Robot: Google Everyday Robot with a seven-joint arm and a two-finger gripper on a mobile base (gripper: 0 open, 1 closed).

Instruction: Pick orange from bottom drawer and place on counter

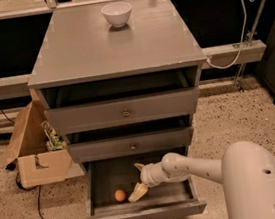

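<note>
The small orange lies on the dark floor of the open bottom drawer, at its front left. My gripper reaches into that drawer from the right, with one pale finger low near the orange and the other higher up; it is open and empty. Its lower fingertip is a little to the right of the orange and apart from it. The grey counter tops the cabinet above.
A white bowl stands at the back of the counter. The two upper drawers with round knobs are slightly pulled out above my arm. An open cardboard box sits on the floor left of the cabinet, with a black cable beside it.
</note>
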